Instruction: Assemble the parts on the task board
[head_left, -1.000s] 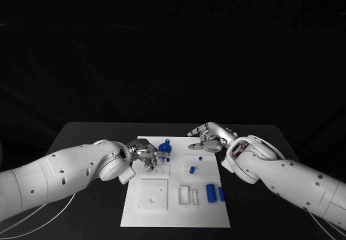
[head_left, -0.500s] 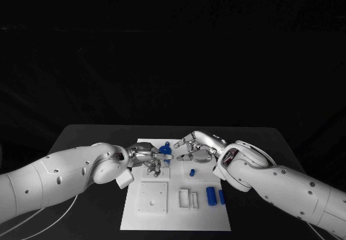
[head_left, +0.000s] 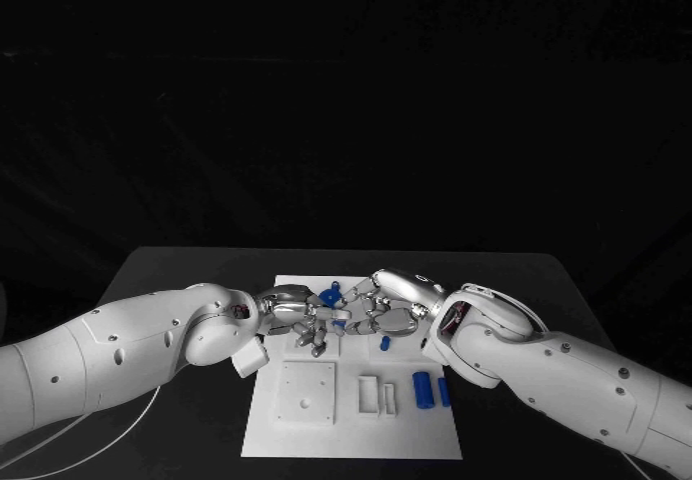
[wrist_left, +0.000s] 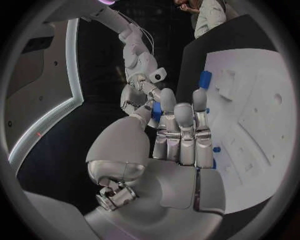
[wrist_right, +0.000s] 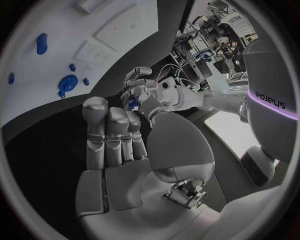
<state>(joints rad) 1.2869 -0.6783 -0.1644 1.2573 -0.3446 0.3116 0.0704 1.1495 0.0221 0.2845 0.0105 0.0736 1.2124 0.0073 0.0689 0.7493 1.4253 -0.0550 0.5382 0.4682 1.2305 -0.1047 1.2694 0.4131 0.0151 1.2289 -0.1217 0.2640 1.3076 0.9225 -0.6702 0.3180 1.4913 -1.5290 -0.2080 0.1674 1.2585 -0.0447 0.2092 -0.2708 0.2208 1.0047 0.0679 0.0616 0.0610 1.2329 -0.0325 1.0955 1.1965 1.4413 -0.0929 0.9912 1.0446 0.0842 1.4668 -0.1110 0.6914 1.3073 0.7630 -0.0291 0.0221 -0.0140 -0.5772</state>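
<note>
The white task board (head_left: 310, 425) lies mid-table. At its far end stands a blue knob-shaped part (head_left: 330, 295), also the round blue part (wrist_right: 67, 82). My left hand (head_left: 296, 316) hovers just beside it and pinches a small blue part (wrist_left: 156, 108) between thumb and finger; the right wrist view shows that part (wrist_right: 133, 103) too. My right hand (head_left: 387, 306) is close opposite, fingers stretched out (wrist_right: 112, 130) and holding nothing. A short blue peg (head_left: 384, 343) and two blue cylinders (head_left: 423, 388) lie on the board's right side.
White blocks (head_left: 378, 392) and a square white plate (head_left: 306, 392) sit on the board's near half. Black table (head_left: 188, 270) surrounds the board on all sides. Both forearms cross over the board's side edges.
My right hand has moved left across the board's far end until it nearly meets the left hand. The left hand has shifted slightly right.
</note>
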